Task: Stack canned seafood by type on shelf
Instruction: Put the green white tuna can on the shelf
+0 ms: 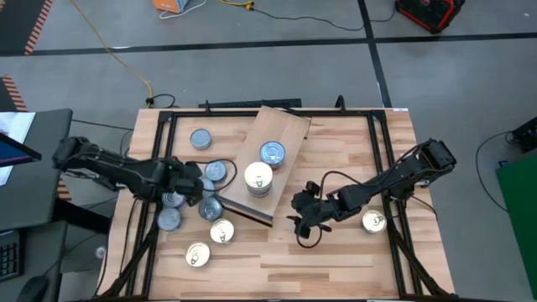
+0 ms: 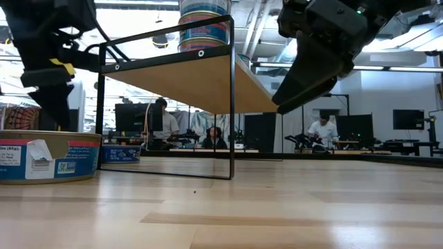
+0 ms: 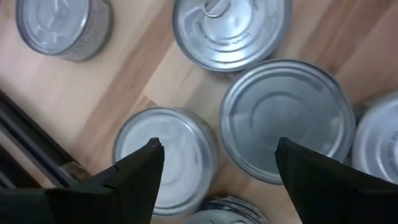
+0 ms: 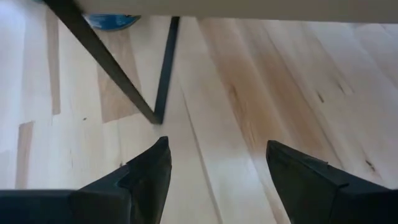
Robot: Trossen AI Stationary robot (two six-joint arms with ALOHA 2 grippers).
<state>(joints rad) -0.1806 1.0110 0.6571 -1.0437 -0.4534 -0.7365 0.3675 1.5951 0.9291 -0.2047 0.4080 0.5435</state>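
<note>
The shelf is a light-wood board on a black frame; on it stand a blue-grey-topped can and a stack with a pale lid. Several cans of seafood sit on the table left of the shelf, among them silver-topped ones and a pull-tab one. My left gripper hangs open above these cans, pointing down, touching none. One pale-lidded can sits alone at the right. My right gripper is open over bare tabletop by the shelf's near right corner.
The shelf's black leg stands just ahead of my right gripper, the board's underside above it. More cans lie near the front left and at the far left. A black frame rims the tabletop.
</note>
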